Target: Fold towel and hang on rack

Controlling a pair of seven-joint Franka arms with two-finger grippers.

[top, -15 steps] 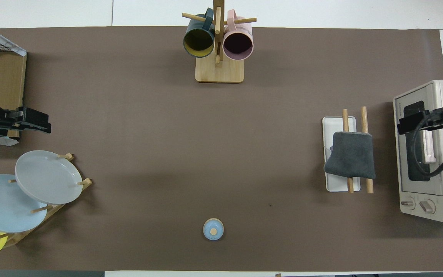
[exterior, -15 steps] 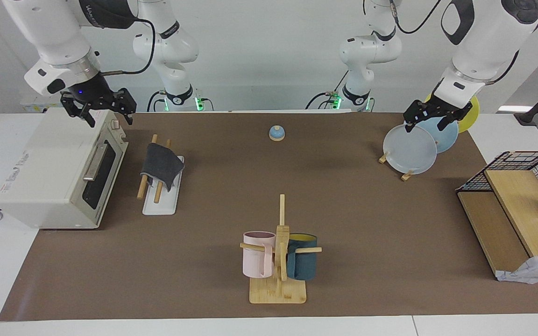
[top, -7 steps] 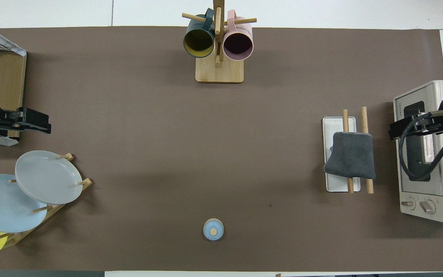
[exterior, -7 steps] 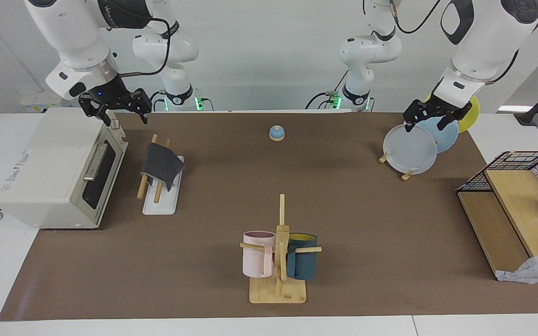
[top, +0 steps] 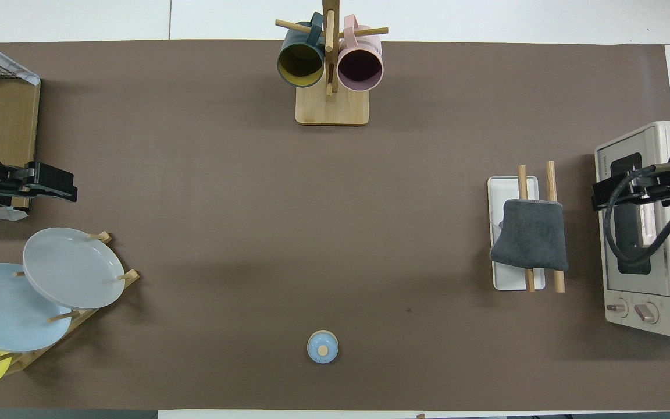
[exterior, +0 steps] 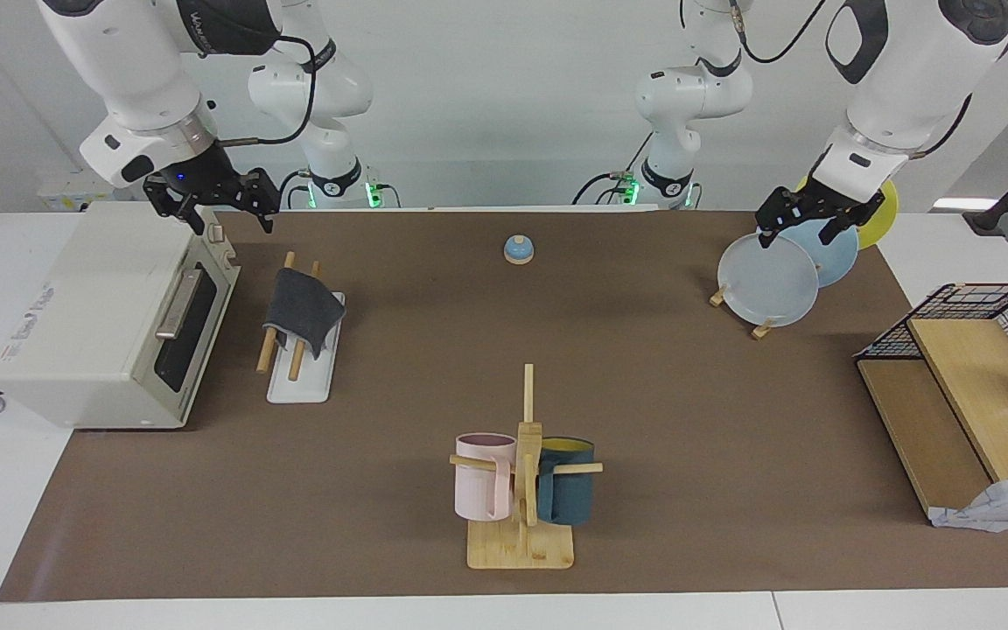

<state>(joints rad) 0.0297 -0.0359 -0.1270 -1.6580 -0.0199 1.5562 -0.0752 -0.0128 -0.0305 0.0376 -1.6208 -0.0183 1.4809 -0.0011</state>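
The towel (exterior: pixel 301 311) hangs folded over the two wooden rods of the rack (exterior: pixel 303 385), dark grey face out, toward the right arm's end of the table; it also shows in the overhead view (top: pixel 533 235) on the rack (top: pixel 509 186). My right gripper (exterior: pixel 233 223) is open and empty in the air over the toaster oven's front corner, beside the rack, apart from the towel; it shows in the overhead view (top: pixel 631 192) too. My left gripper (exterior: pixel 797 236) is open and empty, raised over the plate stand, and waits (top: pixel 50 186).
A toaster oven (exterior: pixel 93 324) stands beside the rack at the table's end. A wooden mug stand (exterior: pixel 521 542) with two mugs is farthest from the robots. A plate stand with plates (exterior: pixel 766 280), a blue bell (exterior: pixel 518 250) and a wooden shelf with wire basket (exterior: pixel 968 385) also stand here.
My right gripper has shifted from over the oven's top toward its front corner, closer to the rack. The towel and the left arm have not moved.
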